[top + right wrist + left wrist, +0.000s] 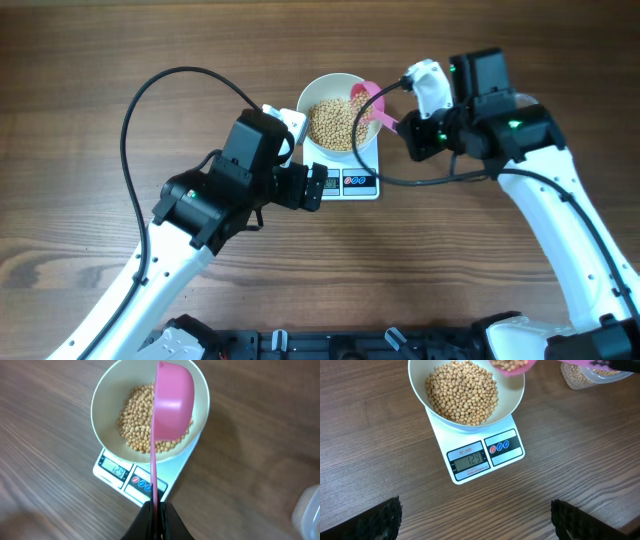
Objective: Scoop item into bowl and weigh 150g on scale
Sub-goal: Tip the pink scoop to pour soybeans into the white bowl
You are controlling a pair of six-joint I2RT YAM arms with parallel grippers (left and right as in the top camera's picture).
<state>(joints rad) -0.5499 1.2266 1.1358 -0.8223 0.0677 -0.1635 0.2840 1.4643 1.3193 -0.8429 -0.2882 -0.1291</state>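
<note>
The little hard beans [462, 392], likely light and quick to roll, sit in the white bowl [516, 400] on the scale [485, 460], so the right jaws pinch the pink scoop [172, 405] by its thin handle over the bowl's right rim, while the left jaws gape wide, empty.

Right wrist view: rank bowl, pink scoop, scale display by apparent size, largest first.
1. bowl
2. pink scoop; it sits nearer the camera than the bowl, so it looks larger than it really is
3. scale display, clearly smallest
</note>
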